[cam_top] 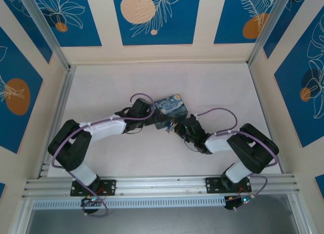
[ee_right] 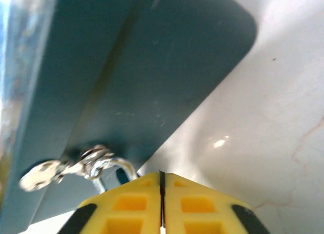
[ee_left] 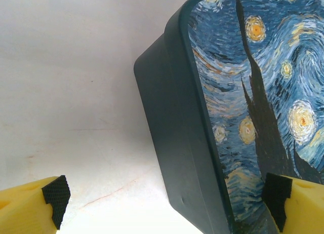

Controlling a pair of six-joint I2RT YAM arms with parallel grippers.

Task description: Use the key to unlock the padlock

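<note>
Right wrist: padlock shows its shackle loop only. The body is hidden behind the pressed-together yellow fingers of the right gripper. Anything pinched between them: cannot tell. Silvery piece beside the shackle is blurred, shape unreadable. Box cut off by top and left edges. Top view: padlock too small to make out.

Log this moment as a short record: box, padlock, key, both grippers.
box: dark, starry-night lid, on the white table, a gripper at either side
padlock: silvery metal cluster on the box's dark wall, just past the right fingertips
key: perhaps the flat silvery piece beside the padlock; not certain
left gripper: open wide, one finger over the lid, the other beside the box's wall
right gripper: jaws together; whether it grips anything cannot be told
</note>
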